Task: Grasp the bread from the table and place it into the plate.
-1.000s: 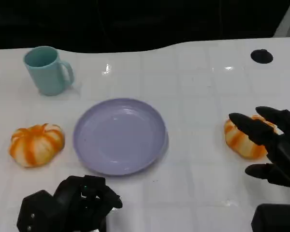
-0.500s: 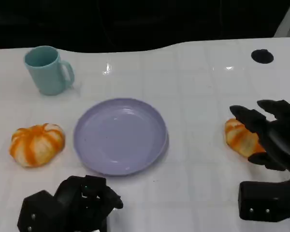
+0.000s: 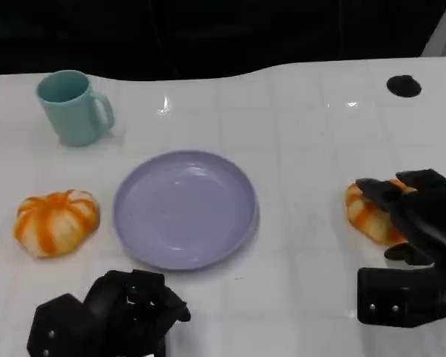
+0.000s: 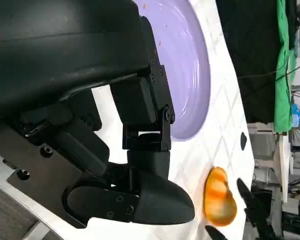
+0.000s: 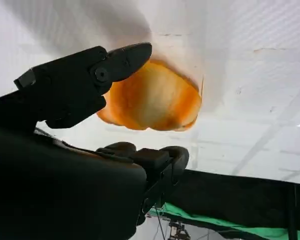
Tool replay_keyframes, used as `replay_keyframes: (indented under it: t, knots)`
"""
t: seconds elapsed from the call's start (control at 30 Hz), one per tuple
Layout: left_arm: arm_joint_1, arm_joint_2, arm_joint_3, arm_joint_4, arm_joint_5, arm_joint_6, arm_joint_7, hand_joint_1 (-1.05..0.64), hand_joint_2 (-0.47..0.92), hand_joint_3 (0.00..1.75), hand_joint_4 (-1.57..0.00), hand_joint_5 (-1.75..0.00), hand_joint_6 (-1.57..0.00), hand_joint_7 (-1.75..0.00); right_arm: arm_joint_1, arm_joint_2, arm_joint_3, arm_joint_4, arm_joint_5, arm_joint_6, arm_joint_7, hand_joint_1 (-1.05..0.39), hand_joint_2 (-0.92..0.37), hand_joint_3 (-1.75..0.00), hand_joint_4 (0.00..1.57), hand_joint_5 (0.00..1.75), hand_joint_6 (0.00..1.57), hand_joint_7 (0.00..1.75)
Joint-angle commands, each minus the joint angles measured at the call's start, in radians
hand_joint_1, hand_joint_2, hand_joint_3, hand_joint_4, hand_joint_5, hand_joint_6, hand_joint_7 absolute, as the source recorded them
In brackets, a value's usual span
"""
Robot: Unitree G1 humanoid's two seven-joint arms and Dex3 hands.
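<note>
Two orange-and-white striped breads lie on the white table. One bread (image 3: 56,222) sits left of the lavender plate (image 3: 184,208). The other bread (image 3: 366,214) lies at the right, half covered by my right hand (image 3: 416,223). In the right wrist view that bread (image 5: 155,100) sits between the hand's fingers (image 5: 90,75), which are spread on either side of it without clamping it. My left hand (image 3: 111,316) rests at the near edge in front of the plate, fingers curled in on nothing. The left wrist view shows the left hand (image 4: 115,150), the plate (image 4: 190,75) and the right bread (image 4: 220,200).
A teal mug (image 3: 73,108) stands at the back left, beyond the left bread. A small black round mark (image 3: 403,86) sits at the far right of the table. The table's far edge runs against a dark background.
My right hand has come down and away from the near edge, its fingers settling lower around the right bread. The left hand, plate and left bread have not moved.
</note>
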Motion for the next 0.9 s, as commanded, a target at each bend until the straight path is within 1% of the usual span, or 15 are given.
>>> replay_keyframes:
  t: [0.03,0.23,0.33,0.43,0.5,0.53,0.57,0.6,0.63,0.67,0.7,0.73,0.8,0.87,0.9]
  knots:
    - [0.011,0.011,0.004,-0.017,0.004,0.01,0.01,-1.05,0.56,0.64,-1.57,-1.2,-1.48,-0.64,-0.029,-0.002,0.023,0.061,0.02,0.007,-0.015,-0.19,-0.77,-0.01,0.17,0.23,0.32,0.0]
    - [0.011,0.011,0.004,-0.013,0.003,0.009,0.008,-1.05,0.55,0.66,-1.57,-1.2,-1.47,-0.65,-0.077,0.012,0.057,0.172,0.025,-0.001,-0.066,-0.22,-0.77,-0.01,0.2,0.2,0.32,0.0]
    - [0.01,0.011,0.004,-0.01,0.005,0.008,0.011,-1.05,0.55,0.66,-1.57,-1.2,-1.47,-0.65,-0.105,0.022,0.074,0.236,0.029,-0.01,-0.105,-0.23,-0.79,-0.01,0.26,0.2,0.37,0.02]
    - [0.01,0.011,0.005,-0.01,0.006,0.006,0.011,-1.05,0.55,0.67,-1.57,-1.2,-1.47,-0.65,-0.136,0.035,0.086,0.312,0.035,-0.031,-0.175,-0.21,-0.86,-0.02,0.53,0.18,0.57,0.06]
    - [0.012,0.012,0.005,-0.012,0.004,0.006,0.01,-1.05,0.55,0.67,-1.57,-1.19,-1.47,-0.66,-0.157,0.044,0.087,0.372,0.048,-0.066,-0.251,-0.18,-0.91,-0.04,0.85,0.24,0.82,0.1]
    - [0.012,0.011,0.006,-0.012,0.003,0.006,0.009,-1.05,0.55,0.67,-1.57,-1.19,-1.47,-0.66,-0.167,0.047,0.089,0.397,0.053,-0.08,-0.279,-0.18,-0.91,-0.06,0.96,0.29,0.91,0.12]
    - [0.012,0.012,0.006,-0.013,0.004,0.008,0.01,-1.05,0.55,0.67,-1.57,-1.19,-1.47,-0.66,-0.176,0.05,0.09,0.424,0.059,-0.103,-0.324,-0.18,-0.92,-0.07,1.01,0.31,0.96,0.13]
    - [0.013,0.012,0.005,-0.016,0.005,0.011,0.011,-1.05,0.55,0.67,-1.57,-1.19,-1.47,-0.66,-0.183,0.053,0.091,0.445,0.064,-0.12,-0.354,-0.17,-0.92,-0.07,0.95,0.95,1.02,0.43]
    - [0.014,0.012,0.005,-0.018,0.004,0.014,0.012,-1.05,0.54,0.67,-1.57,-1.19,-1.47,-0.66,-0.193,0.053,0.101,0.467,0.057,-0.128,-0.388,-0.17,-0.91,-0.06,0.89,1.42,0.96,0.83]
    - [0.014,0.012,0.005,-0.019,0.005,0.014,0.012,-1.05,0.54,0.67,-1.57,-1.19,-1.47,-0.66,-0.2,0.052,0.11,0.486,0.053,-0.142,-0.417,-0.18,-0.91,-0.05,0.89,1.58,0.87,1.16]
    - [0.014,0.012,0.004,-0.019,0.006,0.013,0.012,-1.05,0.54,0.68,-1.57,-1.19,-1.47,-0.66,-0.206,0.05,0.117,0.503,0.053,-0.16,-0.443,-0.16,-0.91,-0.06,0.89,1.68,0.76,1.5]
    - [0.013,0.012,0.004,-0.018,0.005,0.01,0.011,-1.05,0.54,0.68,-1.57,-1.19,-1.47,-0.66,-0.212,0.05,0.122,0.517,0.053,-0.174,-0.466,-0.15,-0.92,-0.08,0.89,1.71,0.71,1.62]
    - [0.012,0.012,0.004,-0.015,0.005,0.007,0.01,-1.05,0.54,0.68,-1.57,-1.19,-1.47,-0.66,-0.221,0.05,0.133,0.537,0.055,-0.185,-0.49,-0.17,-0.92,-0.13,0.88,1.74,0.67,1.71]
    - [0.011,0.014,0.003,-0.015,0.01,0.007,0.013,-1.05,0.55,0.69,-1.57,-1.19,-1.47,-0.66,-0.228,0.051,0.139,0.549,0.06,-0.192,-0.503,-0.18,-0.67,-0.63,0.87,1.74,0.64,1.74]
    - [0.011,0.014,0.004,-0.015,0.009,0.008,0.012,-1.05,0.55,0.69,-1.57,-1.19,-1.47,-0.67,-0.23,0.051,0.143,0.553,0.06,-0.199,-0.517,-0.17,-0.59,-0.78,0.87,1.75,0.65,1.74]
